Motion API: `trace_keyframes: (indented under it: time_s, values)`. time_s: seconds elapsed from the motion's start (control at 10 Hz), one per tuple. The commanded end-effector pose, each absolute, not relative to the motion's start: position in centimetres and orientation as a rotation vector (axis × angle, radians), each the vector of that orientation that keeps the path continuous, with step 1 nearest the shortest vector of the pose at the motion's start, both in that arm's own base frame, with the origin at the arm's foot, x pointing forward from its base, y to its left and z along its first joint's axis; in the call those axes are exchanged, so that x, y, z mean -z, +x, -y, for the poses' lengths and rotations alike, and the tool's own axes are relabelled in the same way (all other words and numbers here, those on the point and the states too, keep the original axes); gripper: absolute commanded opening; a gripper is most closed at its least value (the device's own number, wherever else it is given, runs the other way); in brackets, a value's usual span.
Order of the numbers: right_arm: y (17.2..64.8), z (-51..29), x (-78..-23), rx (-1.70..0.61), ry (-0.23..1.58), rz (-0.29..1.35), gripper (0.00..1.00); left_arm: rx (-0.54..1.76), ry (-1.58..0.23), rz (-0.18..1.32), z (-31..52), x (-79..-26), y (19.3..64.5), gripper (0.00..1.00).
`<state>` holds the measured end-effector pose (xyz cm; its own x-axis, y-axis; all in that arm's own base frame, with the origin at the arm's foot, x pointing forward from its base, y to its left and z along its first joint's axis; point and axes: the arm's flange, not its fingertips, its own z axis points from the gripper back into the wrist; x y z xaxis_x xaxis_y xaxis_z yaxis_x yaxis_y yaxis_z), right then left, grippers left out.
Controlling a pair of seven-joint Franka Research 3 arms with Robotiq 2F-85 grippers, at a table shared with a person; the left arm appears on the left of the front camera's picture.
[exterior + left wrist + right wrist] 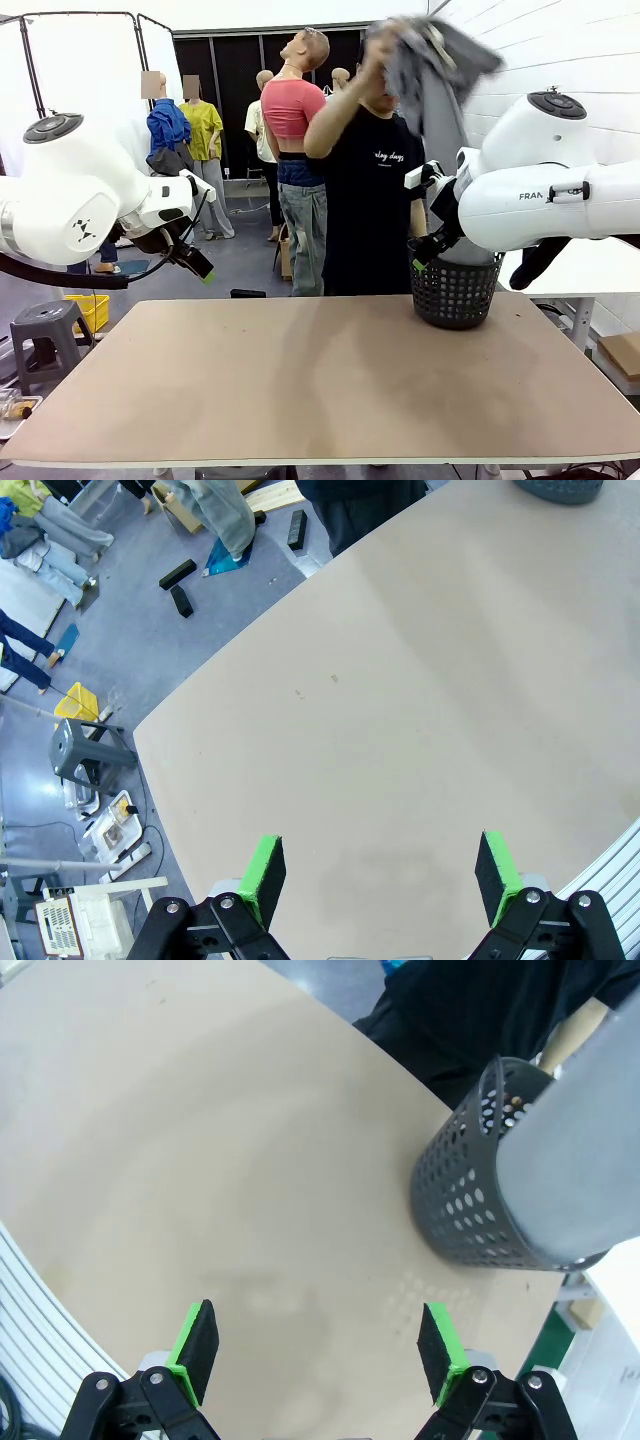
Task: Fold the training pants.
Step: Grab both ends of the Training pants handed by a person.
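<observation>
The training pants [432,70] are off the table [300,380]. The person [365,200] beside the black mesh basket [455,295] holds them bunched in raised hands, high above the basket. The top of the bundle is blurred. The light grey cloth hangs straight down from there, and its lower end sits inside the basket's open mouth. In the right wrist view, the cloth [590,1140] rises as a broad grey column out of the basket [470,1200].

The basket stands upright on the table at its far edge, to the right of the person.

The right pincer [424,256] hangs above the table just beside the basket, on the side facing the middle of the table, about level with the rim. It touches neither the basket nor the cloth. Its wrist view shows the pincer [320,1345] spread wide, with bare tabletop between the green pads and nothing held.

The left pincer [200,268] hangs well apart from the basket, over the left part of the table, tilted downward. In its wrist view the pincer [380,875] is also wide, with nothing between the pads. The basket [560,488] shows as a dark curve at the top edge of that view.
</observation>
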<state>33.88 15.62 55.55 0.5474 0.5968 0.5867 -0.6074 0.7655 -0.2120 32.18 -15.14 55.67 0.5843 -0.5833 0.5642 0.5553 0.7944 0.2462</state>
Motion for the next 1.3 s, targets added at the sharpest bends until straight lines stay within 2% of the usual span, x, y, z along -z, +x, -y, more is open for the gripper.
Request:
trace_keyframes:
  time_s: [0.0, 1.2]
  values:
    - [34.01, -15.59, -55.60, -0.709, 0.016, 0.689, 1.00, 0.666, 0.043, 0.674, 15.24, -55.88, 32.40, 1.00]
    - [34.01, -15.59, -55.60, -0.709, 0.016, 0.689, 1.00, 0.666, 0.043, 0.674, 15.24, -55.88, 32.40, 1.00]
